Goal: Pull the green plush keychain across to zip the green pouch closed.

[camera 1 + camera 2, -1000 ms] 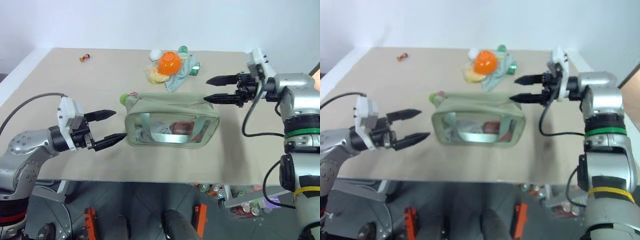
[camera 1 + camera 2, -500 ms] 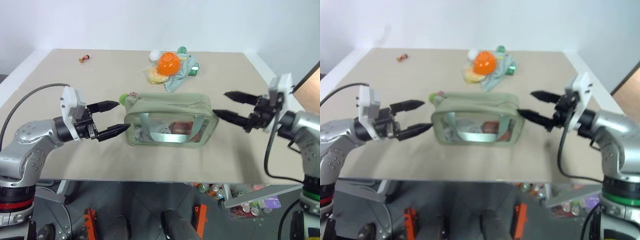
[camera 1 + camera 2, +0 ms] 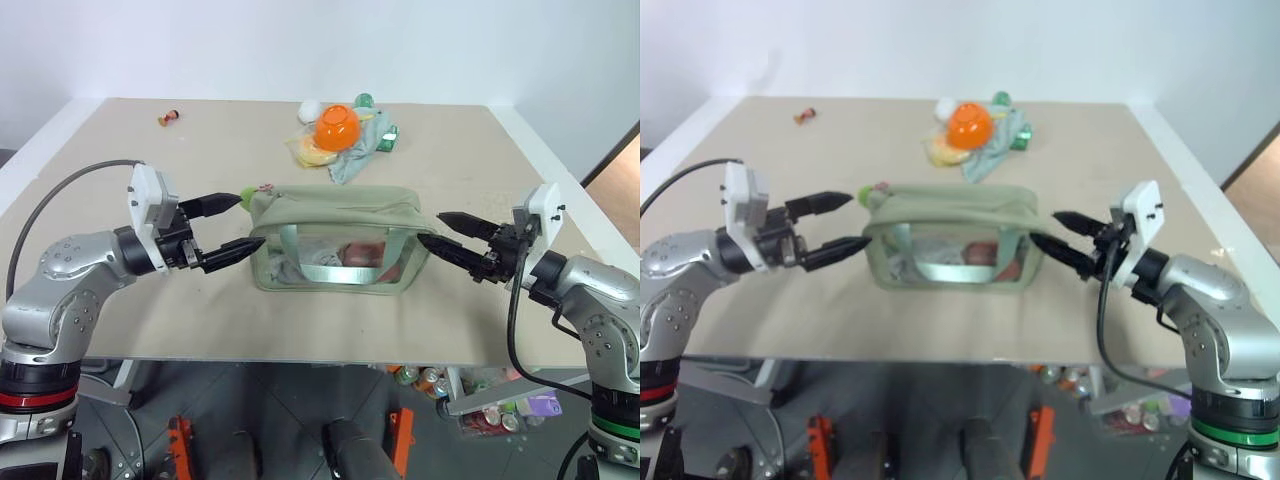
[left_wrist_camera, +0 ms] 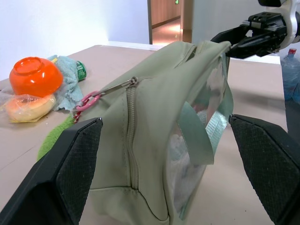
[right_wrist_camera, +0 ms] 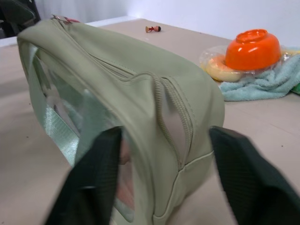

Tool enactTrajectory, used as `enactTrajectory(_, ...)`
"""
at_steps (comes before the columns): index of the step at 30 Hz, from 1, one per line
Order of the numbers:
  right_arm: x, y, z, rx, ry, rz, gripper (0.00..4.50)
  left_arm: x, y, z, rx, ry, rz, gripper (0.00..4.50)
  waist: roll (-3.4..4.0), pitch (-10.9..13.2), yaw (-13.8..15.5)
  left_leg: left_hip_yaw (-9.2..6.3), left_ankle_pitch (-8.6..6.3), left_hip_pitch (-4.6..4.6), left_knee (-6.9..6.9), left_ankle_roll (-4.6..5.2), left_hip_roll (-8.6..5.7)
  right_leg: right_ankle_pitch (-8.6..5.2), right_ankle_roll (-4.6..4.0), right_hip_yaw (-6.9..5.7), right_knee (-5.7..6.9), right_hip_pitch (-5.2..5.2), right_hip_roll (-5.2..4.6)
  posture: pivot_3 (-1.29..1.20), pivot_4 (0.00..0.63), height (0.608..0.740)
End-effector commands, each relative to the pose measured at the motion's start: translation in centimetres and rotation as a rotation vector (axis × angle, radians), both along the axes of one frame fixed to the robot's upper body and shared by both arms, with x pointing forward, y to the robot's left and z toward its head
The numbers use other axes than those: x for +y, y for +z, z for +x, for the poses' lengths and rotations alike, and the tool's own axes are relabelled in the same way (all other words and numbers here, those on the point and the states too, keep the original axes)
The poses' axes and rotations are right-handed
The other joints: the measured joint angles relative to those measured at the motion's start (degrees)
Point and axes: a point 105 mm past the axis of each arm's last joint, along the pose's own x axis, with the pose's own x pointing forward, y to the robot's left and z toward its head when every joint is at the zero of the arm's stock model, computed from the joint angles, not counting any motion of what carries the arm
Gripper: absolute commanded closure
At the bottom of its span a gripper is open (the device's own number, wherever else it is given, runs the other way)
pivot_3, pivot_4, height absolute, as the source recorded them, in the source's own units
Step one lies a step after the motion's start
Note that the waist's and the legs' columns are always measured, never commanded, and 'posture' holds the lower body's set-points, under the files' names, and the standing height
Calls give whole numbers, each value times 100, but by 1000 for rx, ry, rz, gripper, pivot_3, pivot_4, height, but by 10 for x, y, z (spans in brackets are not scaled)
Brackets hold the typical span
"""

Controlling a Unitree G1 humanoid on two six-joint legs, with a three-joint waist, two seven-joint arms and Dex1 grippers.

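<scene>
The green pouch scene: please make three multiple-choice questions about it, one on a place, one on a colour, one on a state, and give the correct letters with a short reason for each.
1. At which end of the green pouch is the green plush keychain?
A. the end by the left gripper
B. the end by the right gripper
C. inside the pouch

2. What colour is the bowl at the far side of the table?
A. blue
B. orange
C. white

3. How do the left gripper's fingers stand?
A. shut on the keychain
B. shut on a strap
C. open

Answers:
1 A: the keychain lies at the pouch's corner by the left gripper.
2 B: the bowl is bright orange.
3 C: its fingers stand apart at the pouch's end, holding nothing.
</scene>
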Motion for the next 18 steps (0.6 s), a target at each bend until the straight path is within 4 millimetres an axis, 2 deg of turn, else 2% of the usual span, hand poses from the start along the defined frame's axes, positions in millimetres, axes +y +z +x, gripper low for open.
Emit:
enactTrajectory(1,5,11,-6,-53,23,1,3067,2,10,0,-47,10,2,0,0,0,0,0,0,0,1,0,0,0,0,0,0,1,0,0,150,738)
enactTrajectory(5,9,13,-8,-62,38,3,4490,4,12,3,-48,36,-16,0,0,0,0,1,0,0,4,0,-2,0,0,1,0,2,-2,0,150,738)
enactTrajectory(11,17,9,-14,-42,80,0,4490,17,12,18,-28,157,-65,0,0,0,0,-3,0,-1,2,0,-2,0,0,-1,0,2,-1,0,150,738)
enactTrajectory(18,16,7,-16,-38,88,-22,4490,44,0,54,54,385,-46,0,0,0,-3,-5,1,1,4,1,-2,2,0,-1,0,3,0,0,150,738)
